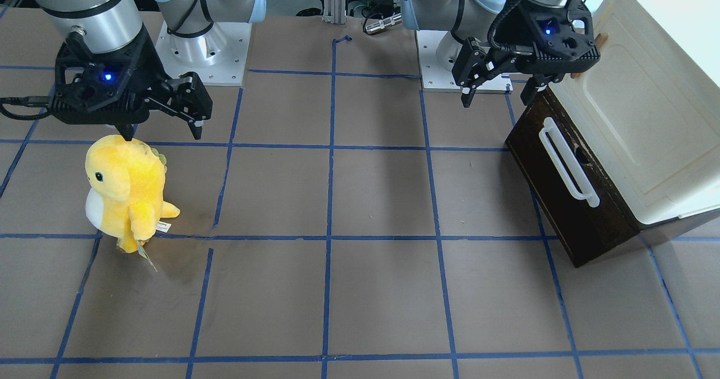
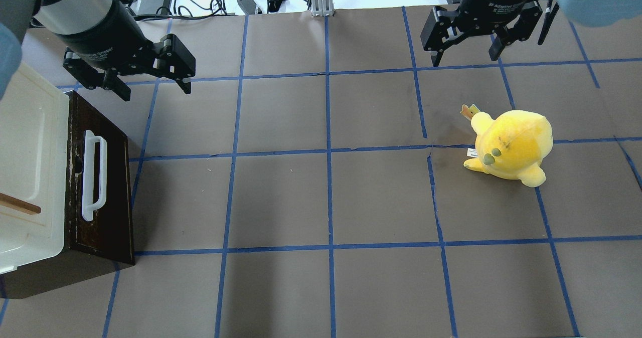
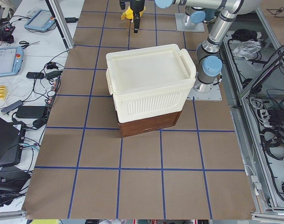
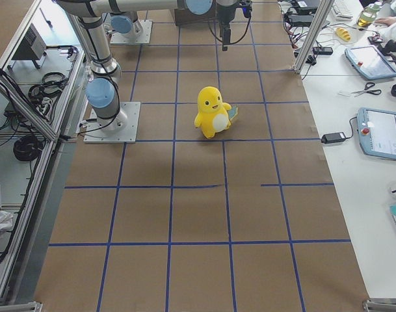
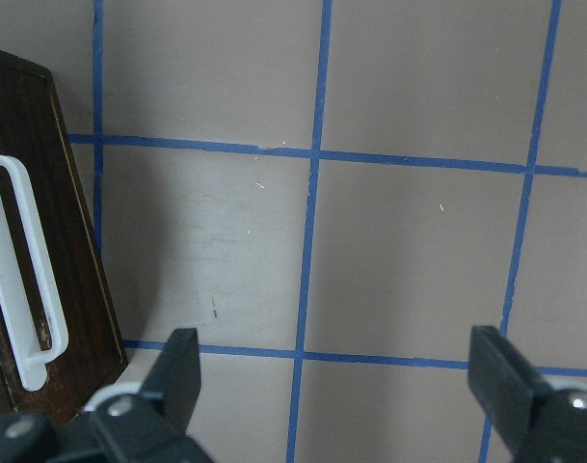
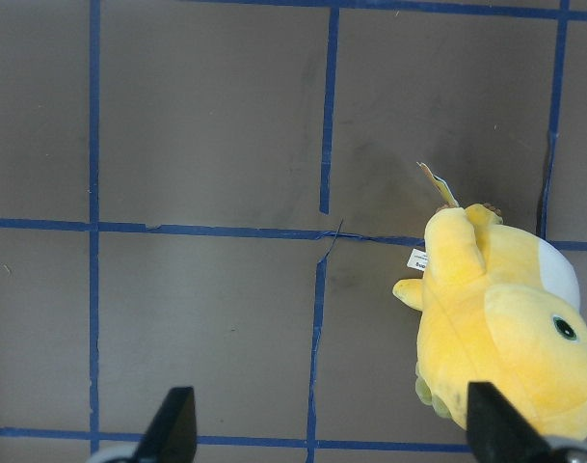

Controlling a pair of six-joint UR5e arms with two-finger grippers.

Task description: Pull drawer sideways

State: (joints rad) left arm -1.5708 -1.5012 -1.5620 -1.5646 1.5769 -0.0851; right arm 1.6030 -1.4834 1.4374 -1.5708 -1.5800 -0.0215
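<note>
The drawer point(image 2: 113, 177) has a dark brown front with a long white bar handle point(image 2: 94, 175) and sits shut under a cream-white cabinet point(image 2: 30, 142) at the table's left. It also shows in the front view point(image 1: 554, 193) and the left wrist view point(image 5: 33, 174). My left gripper point(image 2: 154, 88) is open and empty. It hovers just past one end of the drawer front, clear of the handle point(image 1: 568, 162). It shows open in the front view point(image 1: 498, 98) and the left wrist view point(image 5: 336, 371). My right gripper point(image 2: 464, 59) is open and empty, far from the drawer.
A yellow plush dinosaur point(image 2: 511, 145) stands on the right half of the table, just beside the right gripper point(image 1: 162, 133); it shows in the right wrist view point(image 6: 505, 318). Brown table with blue tape grid point(image 2: 326, 197). The cabinet door carries a small brown wooden handle point(image 2: 20, 205).
</note>
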